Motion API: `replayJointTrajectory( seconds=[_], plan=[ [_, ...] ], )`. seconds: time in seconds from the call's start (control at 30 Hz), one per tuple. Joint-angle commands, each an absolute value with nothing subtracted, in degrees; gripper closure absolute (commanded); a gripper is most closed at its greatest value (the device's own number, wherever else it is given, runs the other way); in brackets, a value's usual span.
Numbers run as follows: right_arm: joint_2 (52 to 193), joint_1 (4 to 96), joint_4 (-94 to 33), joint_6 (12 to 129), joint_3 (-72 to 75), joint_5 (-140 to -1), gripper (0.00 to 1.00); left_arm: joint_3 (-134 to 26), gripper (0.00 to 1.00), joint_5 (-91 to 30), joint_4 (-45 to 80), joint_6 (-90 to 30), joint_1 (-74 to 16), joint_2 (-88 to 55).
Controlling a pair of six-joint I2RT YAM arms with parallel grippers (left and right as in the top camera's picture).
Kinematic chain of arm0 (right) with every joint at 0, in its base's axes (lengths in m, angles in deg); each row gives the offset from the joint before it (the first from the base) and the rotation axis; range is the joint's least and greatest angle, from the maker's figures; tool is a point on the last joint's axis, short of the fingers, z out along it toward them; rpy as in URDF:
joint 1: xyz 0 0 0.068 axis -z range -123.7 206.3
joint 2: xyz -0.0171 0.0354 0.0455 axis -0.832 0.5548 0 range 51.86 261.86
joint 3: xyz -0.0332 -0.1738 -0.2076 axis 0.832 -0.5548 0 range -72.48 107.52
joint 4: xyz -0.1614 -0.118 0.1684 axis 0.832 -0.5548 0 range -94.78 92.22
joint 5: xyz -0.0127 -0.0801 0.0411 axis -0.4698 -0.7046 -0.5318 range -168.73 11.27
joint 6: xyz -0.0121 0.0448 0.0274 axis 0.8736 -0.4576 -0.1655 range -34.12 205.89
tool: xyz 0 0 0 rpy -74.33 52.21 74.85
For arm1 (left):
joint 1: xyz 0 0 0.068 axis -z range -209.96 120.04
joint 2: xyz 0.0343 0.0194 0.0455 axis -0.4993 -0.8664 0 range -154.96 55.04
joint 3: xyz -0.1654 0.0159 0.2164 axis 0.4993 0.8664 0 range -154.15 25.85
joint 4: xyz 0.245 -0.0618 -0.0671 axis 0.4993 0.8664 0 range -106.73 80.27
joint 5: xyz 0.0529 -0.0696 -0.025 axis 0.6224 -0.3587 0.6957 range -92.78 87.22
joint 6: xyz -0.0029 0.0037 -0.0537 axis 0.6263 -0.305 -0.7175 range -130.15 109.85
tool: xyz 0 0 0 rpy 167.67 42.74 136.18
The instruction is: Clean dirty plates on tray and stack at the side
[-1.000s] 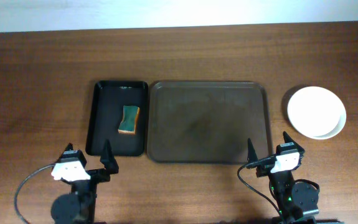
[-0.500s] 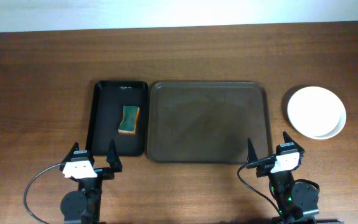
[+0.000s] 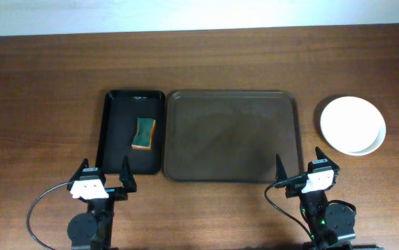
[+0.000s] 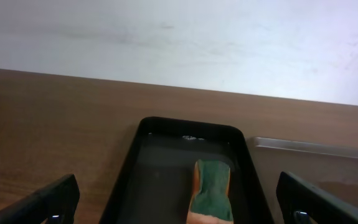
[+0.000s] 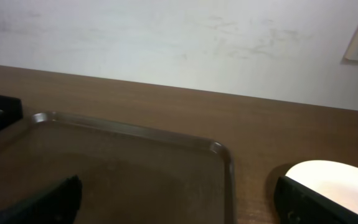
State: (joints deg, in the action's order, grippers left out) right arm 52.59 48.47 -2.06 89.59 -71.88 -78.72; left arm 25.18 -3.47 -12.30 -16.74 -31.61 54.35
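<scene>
The plates (image 3: 352,125) sit stacked on the bare wood right of the tray, and the top one looks plain white. In the right wrist view the plates (image 5: 343,180) show at the lower right. The dark brown tray (image 3: 232,139) lies in the middle of the table with nothing on it. My left gripper (image 3: 104,168) is open at the near edge, facing the black tray. My right gripper (image 3: 299,161) is open near the brown tray's front right corner. Both grippers hold nothing: the left gripper (image 4: 180,210) and the right gripper (image 5: 179,208) show wide gaps between their fingers.
A narrow black tray (image 3: 116,139) lies left of the brown one, with a green and orange sponge (image 3: 143,133) in it. The sponge (image 4: 211,193) lies straight ahead of my left gripper. A pale wall runs behind the table.
A second ago the left gripper sat a little further left and turned; it swung to face straight ahead, then held still. The right arm, plates and trays have not moved.
</scene>
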Motion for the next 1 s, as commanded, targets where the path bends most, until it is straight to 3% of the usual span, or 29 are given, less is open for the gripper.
replayJointTrajectory(
  seconds=[0.0,0.97],
  plan=[
    [52.11,48.16,-2.41,89.96,-72.17,-79.03,0.01,25.31,0.00,-4.71,-12.10,-15.64,-31.85,54.70],
    [52.11,48.16,-2.41,89.96,-72.17,-79.03,0.01,25.31,0.01,-4.71,-12.10,-15.64,-31.85,54.70]
  ],
)
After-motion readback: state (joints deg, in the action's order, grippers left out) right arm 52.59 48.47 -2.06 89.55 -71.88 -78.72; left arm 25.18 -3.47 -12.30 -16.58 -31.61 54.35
